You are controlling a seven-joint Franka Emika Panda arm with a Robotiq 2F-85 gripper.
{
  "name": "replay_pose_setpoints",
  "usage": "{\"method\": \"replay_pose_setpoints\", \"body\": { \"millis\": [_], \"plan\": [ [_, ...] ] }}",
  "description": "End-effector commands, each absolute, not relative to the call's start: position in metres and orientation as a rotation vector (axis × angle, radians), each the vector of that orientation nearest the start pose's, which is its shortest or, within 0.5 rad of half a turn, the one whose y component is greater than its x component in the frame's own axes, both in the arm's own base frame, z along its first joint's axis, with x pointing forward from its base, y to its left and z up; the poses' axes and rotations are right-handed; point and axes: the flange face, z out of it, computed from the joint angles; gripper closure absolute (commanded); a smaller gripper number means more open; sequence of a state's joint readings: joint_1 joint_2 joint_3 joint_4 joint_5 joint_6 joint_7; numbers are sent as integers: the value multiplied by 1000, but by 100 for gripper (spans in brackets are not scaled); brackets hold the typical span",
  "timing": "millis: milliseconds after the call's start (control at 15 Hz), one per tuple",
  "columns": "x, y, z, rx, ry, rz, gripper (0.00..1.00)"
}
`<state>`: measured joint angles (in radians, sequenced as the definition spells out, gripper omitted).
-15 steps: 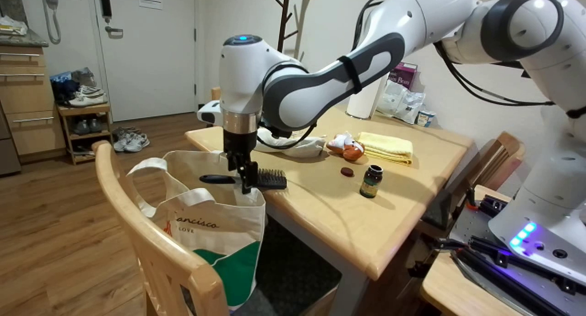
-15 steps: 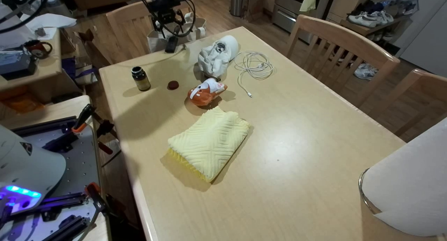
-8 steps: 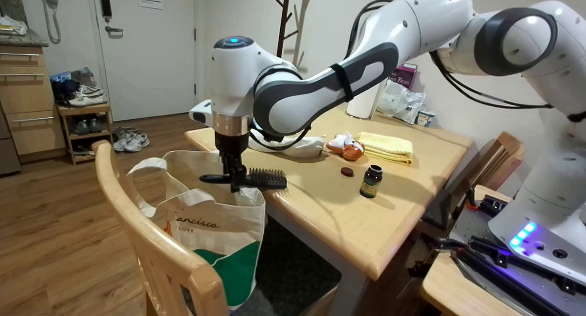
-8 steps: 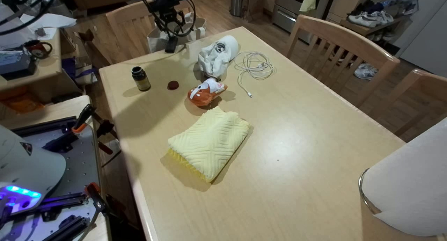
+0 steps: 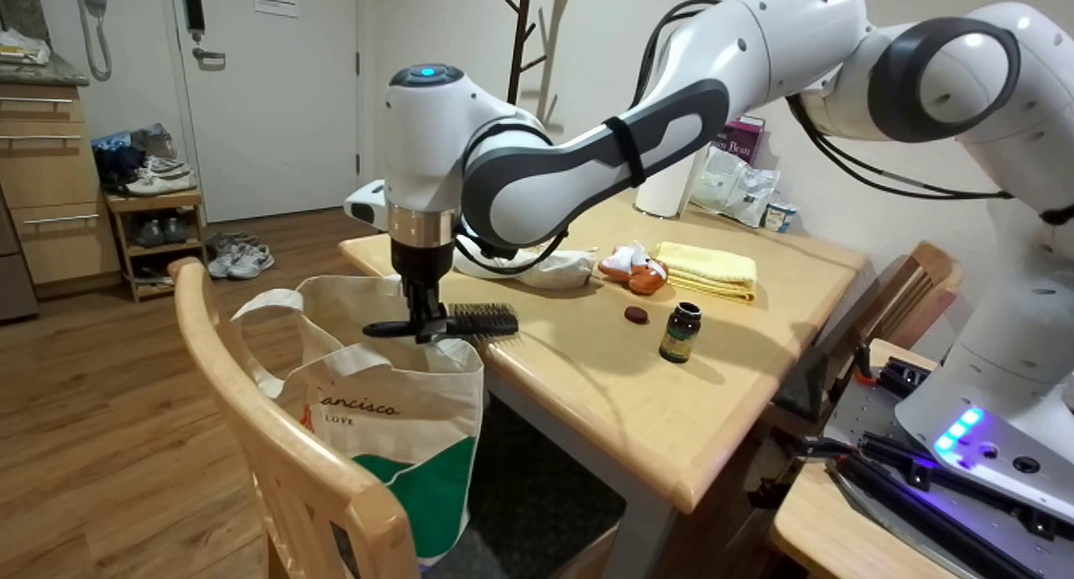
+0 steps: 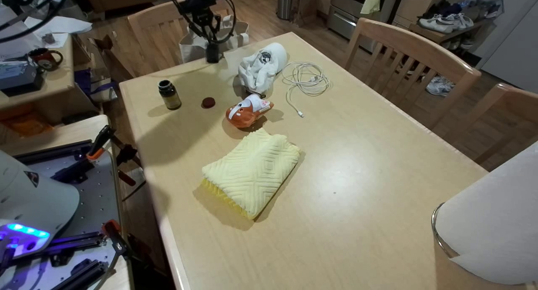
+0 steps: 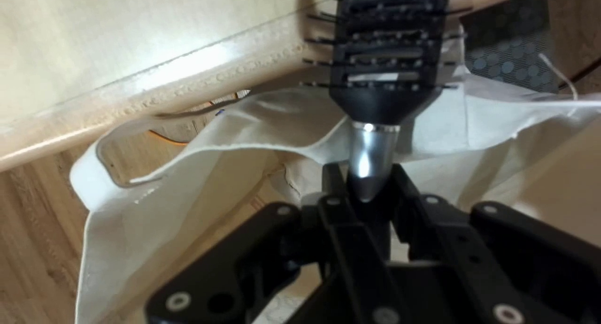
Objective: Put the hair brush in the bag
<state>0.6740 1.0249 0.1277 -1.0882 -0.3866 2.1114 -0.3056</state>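
In an exterior view, the pincer, pointing to six o'clock, is clenched on the dark hair brush, held level: handle toward nine o'clock, bristled head toward three. The mouth of the bag lies at six o'clock beneath the handle; the head reaches across the edge of the tabletop, and whether it touches I cannot tell from where I stand. A wooden chair stands at eight o'clock, a bottle at three, a dark-red lid near the bottle at ten.

In an exterior view, the pincer hangs at eleven o'clock, the brush's head turned toward six in front of the bag. A yellow cloth lies near the middle, an orange-and-white toy near it at twelve o'clock, a coiled cable at two o'clock from the toy; a paper roll stands at four.

In the wrist view, the fingers flank the handle just below a silver collar, bristles toward twelve o'clock. The bag gapes beneath, one strap looping out at nine.
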Motion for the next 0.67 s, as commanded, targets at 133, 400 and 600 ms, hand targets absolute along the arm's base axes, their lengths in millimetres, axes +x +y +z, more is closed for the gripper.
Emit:
{"method": "replay_pose_setpoints", "body": {
  "millis": [133,400,600],
  "plan": [
    [572,534,246,-2616,-2011,-177,92],
    [567,548,316,-2425,-2082,-332,92],
    [562,558,366,-2226,-2133,-456,92]
  ]
}}
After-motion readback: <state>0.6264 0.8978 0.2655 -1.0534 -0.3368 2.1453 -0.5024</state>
